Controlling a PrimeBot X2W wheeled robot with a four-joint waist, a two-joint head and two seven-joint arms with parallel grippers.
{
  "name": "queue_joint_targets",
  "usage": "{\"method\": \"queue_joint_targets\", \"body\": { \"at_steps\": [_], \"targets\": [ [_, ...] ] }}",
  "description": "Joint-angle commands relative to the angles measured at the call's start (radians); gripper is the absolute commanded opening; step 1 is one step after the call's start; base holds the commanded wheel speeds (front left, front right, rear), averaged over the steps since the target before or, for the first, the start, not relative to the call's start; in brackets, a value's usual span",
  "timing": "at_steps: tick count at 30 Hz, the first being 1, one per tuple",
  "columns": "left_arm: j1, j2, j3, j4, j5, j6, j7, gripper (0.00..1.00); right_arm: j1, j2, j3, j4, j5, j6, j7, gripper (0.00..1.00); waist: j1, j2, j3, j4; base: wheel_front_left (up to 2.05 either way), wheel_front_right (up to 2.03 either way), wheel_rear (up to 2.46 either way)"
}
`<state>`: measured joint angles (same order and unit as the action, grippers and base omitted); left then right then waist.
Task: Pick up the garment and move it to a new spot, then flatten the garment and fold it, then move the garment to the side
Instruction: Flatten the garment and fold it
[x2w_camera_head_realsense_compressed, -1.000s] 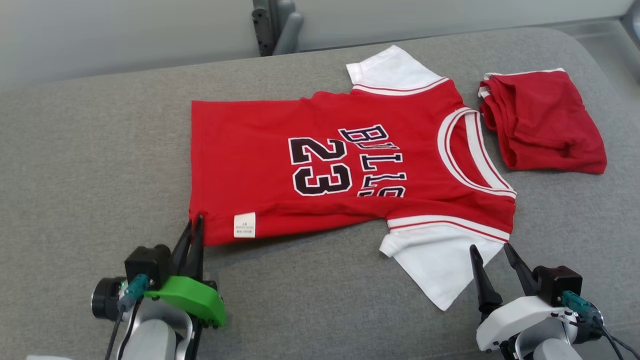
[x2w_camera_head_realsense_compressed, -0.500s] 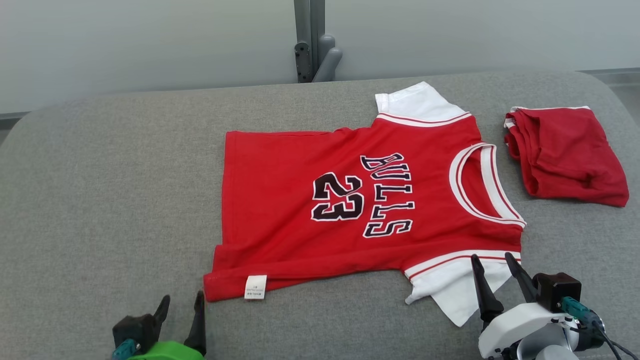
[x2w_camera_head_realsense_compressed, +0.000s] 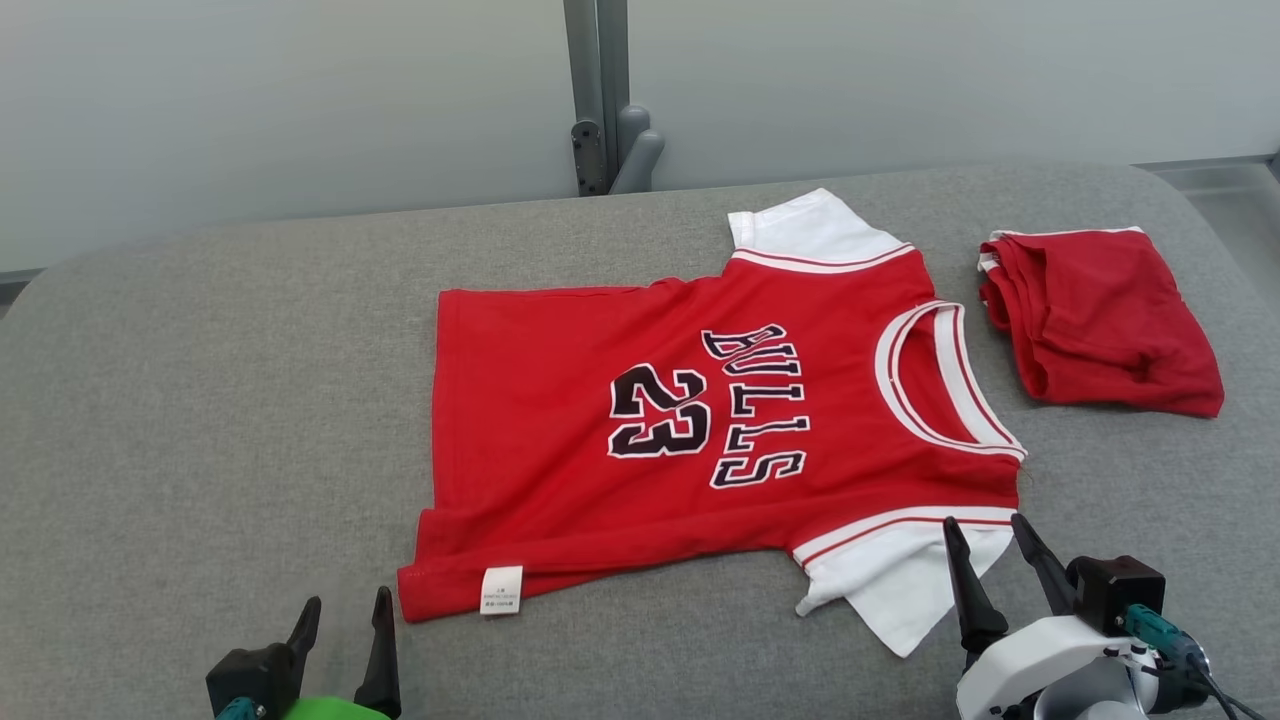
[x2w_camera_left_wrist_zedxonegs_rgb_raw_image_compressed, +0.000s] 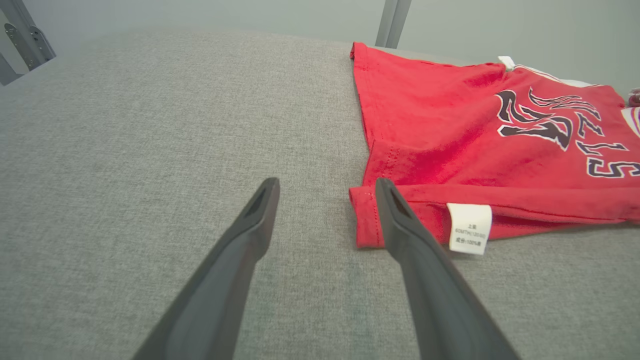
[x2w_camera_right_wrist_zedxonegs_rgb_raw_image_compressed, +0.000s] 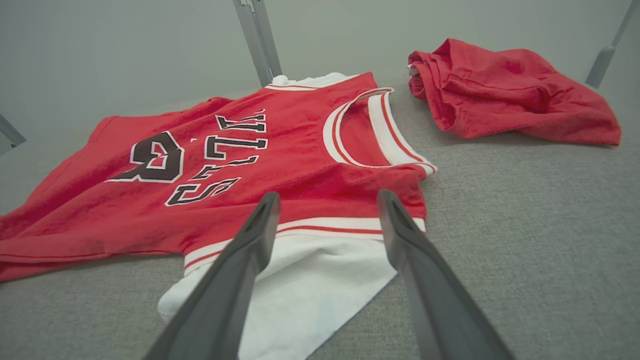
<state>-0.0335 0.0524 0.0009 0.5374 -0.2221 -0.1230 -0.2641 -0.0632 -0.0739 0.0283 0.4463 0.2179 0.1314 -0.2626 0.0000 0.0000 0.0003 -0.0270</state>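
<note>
Lying flat on the grey woven-fabric worktop (x2w_camera_head_realsense_compressed: 200, 400), the red knit jersey with white sleeves (x2w_camera_head_realsense_compressed: 560, 400) sits centre, a rumpled red cloth bundle (x2w_camera_head_realsense_compressed: 1100, 320) beside its collar (x2w_camera_head_realsense_compressed: 940, 380), pale wall (x2w_camera_head_realsense_compressed: 300, 100) behind. Left wrist view: left hand (x2w_camera_left_wrist_zedxonegs_rgb_raw_image_compressed: 326, 182) spread wide, empty, just beside the hem corner (x2w_camera_left_wrist_zedxonegs_rgb_raw_image_compressed: 362, 220) and white label (x2w_camera_left_wrist_zedxonegs_rgb_raw_image_compressed: 468, 227). Right wrist view: right hand (x2w_camera_right_wrist_zedxonegs_rgb_raw_image_compressed: 328, 194) wide open, empty, over the white sleeve (x2w_camera_right_wrist_zedxonegs_rgb_raw_image_compressed: 310, 285).
</note>
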Motion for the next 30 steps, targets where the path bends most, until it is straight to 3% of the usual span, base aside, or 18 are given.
{"method": "queue_joint_targets", "body": {
  "at_steps": [1,16,30],
  "targets": [
    [0.015,0.0,-0.004,-0.008,0.005,-0.002,0.0,1.0,0.016,0.003,0.004,-0.008,-0.007,-0.002,-0.003,1.0,0.0,0.0,-0.007,-0.009,0.0,0.0,0.0],
    [0.11,0.0,-0.03,-0.163,0.025,0.037,0.0,1.0,0.052,0.014,0.005,-0.097,-0.042,-0.002,-0.003,1.0,0.0,0.0,-0.05,-0.039,0.0,0.0,0.0],
    [0.116,0.0,-0.002,-0.203,0.045,0.068,0.0,1.0,0.053,0.012,0.032,-0.17,-0.06,-0.002,-0.003,1.0,0.0,0.0,-0.077,-0.017,0.0,0.0,0.0]
  ]
}}
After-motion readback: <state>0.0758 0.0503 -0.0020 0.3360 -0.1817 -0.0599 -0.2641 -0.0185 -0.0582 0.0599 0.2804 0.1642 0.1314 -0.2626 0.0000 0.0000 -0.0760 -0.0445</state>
